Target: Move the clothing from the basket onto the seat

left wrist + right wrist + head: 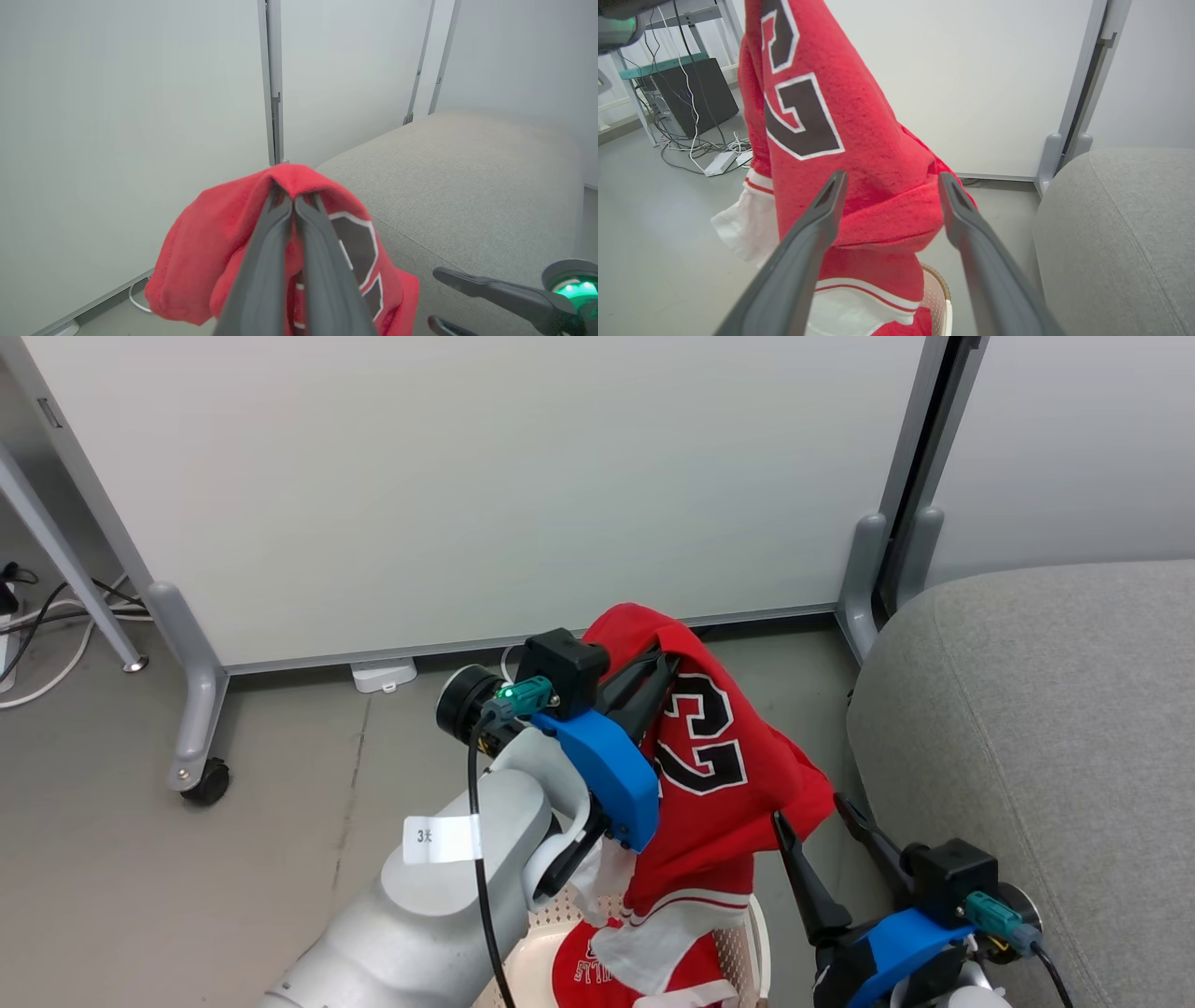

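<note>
Clothing (pixel 738 803): red jersey, black-white numerals, pinched aloft by left end effector (pixel 665 663); right end effector (pixel 808 808) spread.

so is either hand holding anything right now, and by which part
The left hand is shut on the red garment, pinching a bunched fold at its top. The right hand is open, holding nothing.

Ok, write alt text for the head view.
The left hand, shut on a red jersey with a black number, holds it up over the cream basket, where more red clothing lies. The open right hand sits lower right, beside the grey sofa.
</note>
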